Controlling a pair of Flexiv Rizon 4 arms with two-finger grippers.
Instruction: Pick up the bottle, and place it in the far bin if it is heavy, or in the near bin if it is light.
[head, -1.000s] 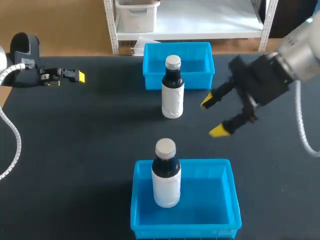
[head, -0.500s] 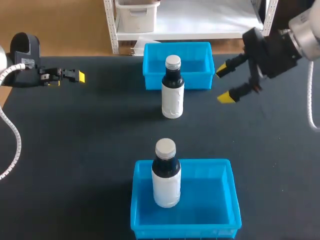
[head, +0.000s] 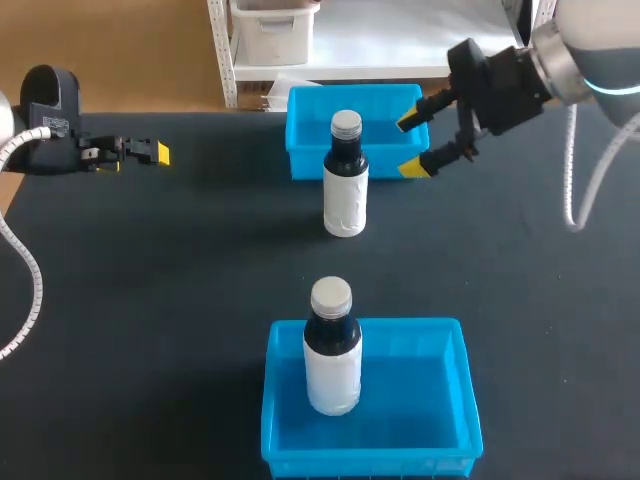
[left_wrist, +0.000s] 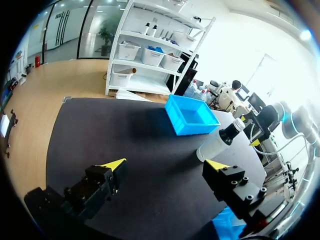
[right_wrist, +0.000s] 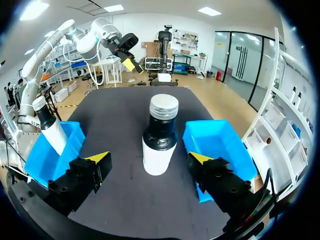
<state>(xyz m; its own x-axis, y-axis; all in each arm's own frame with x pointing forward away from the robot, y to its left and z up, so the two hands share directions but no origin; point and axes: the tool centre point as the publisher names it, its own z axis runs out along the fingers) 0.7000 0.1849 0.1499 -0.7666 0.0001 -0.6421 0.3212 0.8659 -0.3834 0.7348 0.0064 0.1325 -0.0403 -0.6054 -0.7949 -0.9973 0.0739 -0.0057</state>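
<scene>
Right wrist view shows my right gripper (right_wrist: 149, 158) wide open and empty, the bottle (right_wrist: 161, 132) upright on the table (right_wrist: 110, 115) just ahead of it, untouched, so I judge that grasping, weighing and sorting it all remain.

Bottle (head: 345, 195) upright before far bin (head: 305, 140); second bottle (head: 332, 355) upright in near bin (head: 435, 400).
</scene>
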